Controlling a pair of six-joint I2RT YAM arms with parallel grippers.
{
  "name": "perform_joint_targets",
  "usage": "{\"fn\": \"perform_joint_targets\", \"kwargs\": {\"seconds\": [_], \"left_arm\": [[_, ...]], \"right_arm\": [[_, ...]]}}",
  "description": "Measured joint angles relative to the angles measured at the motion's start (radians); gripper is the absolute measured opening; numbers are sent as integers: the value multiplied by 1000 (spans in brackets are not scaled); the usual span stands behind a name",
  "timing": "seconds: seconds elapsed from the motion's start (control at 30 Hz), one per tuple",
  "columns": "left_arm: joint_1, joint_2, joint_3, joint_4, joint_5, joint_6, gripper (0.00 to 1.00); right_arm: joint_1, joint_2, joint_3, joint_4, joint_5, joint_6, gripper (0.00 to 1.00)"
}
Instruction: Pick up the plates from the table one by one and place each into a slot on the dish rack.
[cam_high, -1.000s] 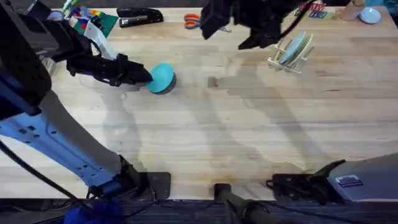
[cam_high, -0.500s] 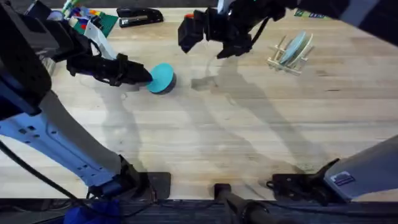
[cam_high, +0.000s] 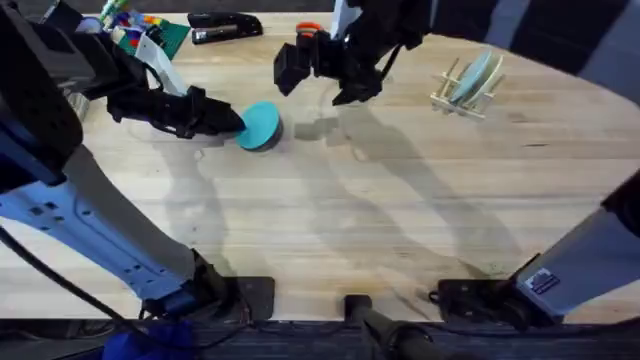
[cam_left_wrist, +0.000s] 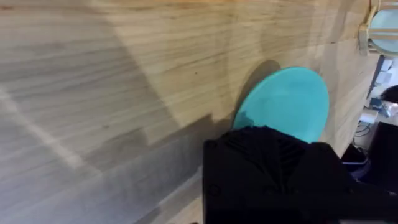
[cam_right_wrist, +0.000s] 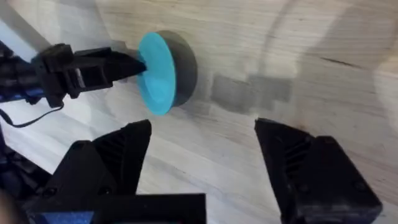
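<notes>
**Right arm swings left toward the held teal plate**

Swinging across from the rack side, the right gripper (cam_high: 312, 72) now hangs over the far middle of the desk (cam_high: 400, 220), much nearer the teal plate (cam_high: 260, 125) than a second ago. On the left nothing has shifted: the left gripper (cam_high: 228, 122) sits where it was, at the plate's edge.

Overhead view: the teal plate stands tilted up on the desk at the far left, its shadow just behind it. The dish rack (cam_high: 462, 88) stands far right, well apart, with a pale blue-grey plate (cam_high: 478, 72) upright in its dowels. A black stapler (cam_high: 224, 27) and orange-handled scissors (cam_high: 308, 32) lie along the far edge.

Left wrist view: the teal plate (cam_left_wrist: 285, 104) pokes out past the left gripper's black body, which hides the fingers, so I cannot tell from here how they sit. The rack (cam_left_wrist: 379, 28) peeks in at the corner.

Right wrist view: the right gripper (cam_right_wrist: 202, 165) is spread wide, nothing between its fingers (cam_right_wrist: 121, 152), bare desk (cam_right_wrist: 280, 56) below. Beyond, the left gripper (cam_right_wrist: 127, 62) is clenched on the rim of the teal plate (cam_right_wrist: 155, 71), which stands nearly on edge.
</notes>
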Motion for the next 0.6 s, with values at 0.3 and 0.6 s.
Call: {"fn": "perform_joint_targets", "kwargs": {"seconds": [0.3, 0.6], "left_arm": [[0, 0, 0, 0, 0, 0, 41], [0, 0, 0, 0, 0, 0, 41]], "right_arm": [[30, 53, 0, 46, -16, 16, 994], [68, 84, 0, 125, -19, 45, 994]]}}
